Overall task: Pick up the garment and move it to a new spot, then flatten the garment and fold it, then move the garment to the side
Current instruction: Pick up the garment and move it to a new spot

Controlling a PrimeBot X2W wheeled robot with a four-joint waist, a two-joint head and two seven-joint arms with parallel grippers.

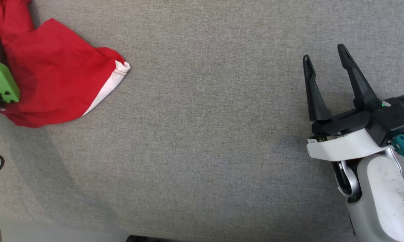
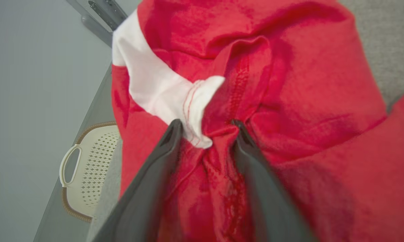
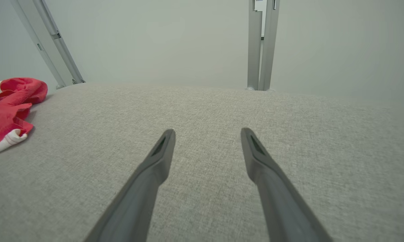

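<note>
Straddling garment (image 2: 306, 84) fold near surface (image 1: 202, 134) edge, left pincer (image 2: 207, 126) parted, right pincer (image 1: 324, 53) open above surface.

surface: grey woven table (image 1: 202, 134) | on it: red-and-white garment (image 1: 54, 84) — crumpled, far left edge

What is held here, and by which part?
Nothing clamped: the open left gripper straddles a bunched fold of the garment beside its white trim; right gripper is empty.

Bright even light, soft shadows, blurred left pincer (image 2: 207, 125)
</note>
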